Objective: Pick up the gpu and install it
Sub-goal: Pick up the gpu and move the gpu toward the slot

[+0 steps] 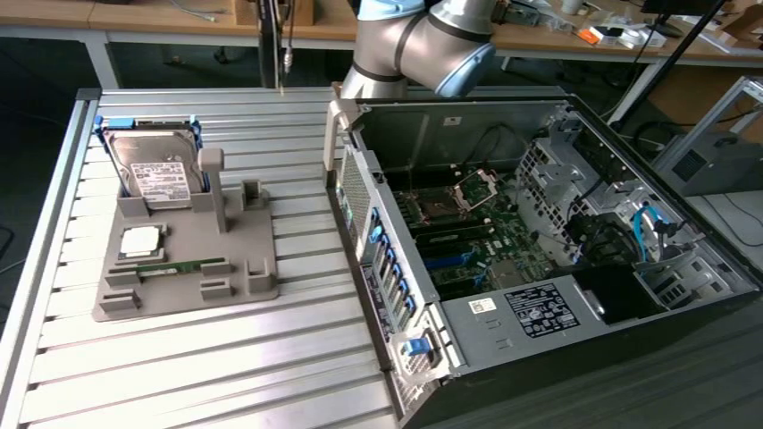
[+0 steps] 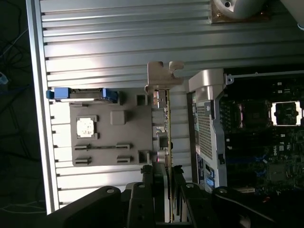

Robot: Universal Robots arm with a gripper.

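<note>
Exterior view, arm: the grey arm (image 1: 417, 40) reached in from the far edge, above the top corner of the computer case (image 1: 381, 259).
Exterior view, case: it lay open on its side at the exterior view's right, with the motherboard exposed.
Exterior view, holder: a grey moulded holder (image 1: 256, 286) sat on the slatted metal surface (image 1: 298, 357), on the exterior view's left of the case.
Exterior view, holder contents: a hard drive (image 1: 155, 174) stood propped at the far end, with a processor (image 1: 141, 239) and a green memory stick (image 1: 179, 265) lying nearer.
Wrist view, gripper: the gripper (image 2: 167, 173) was clamped on the gpu (image 2: 166, 118), one dark finger on each face of the card.
Wrist view, gpu: it was seen edge-on, in line with the strip of surface between holder and case.
Wrist view, bracket: the silvery bracket (image 2: 161, 76) was at the end away from the gripper.
</note>
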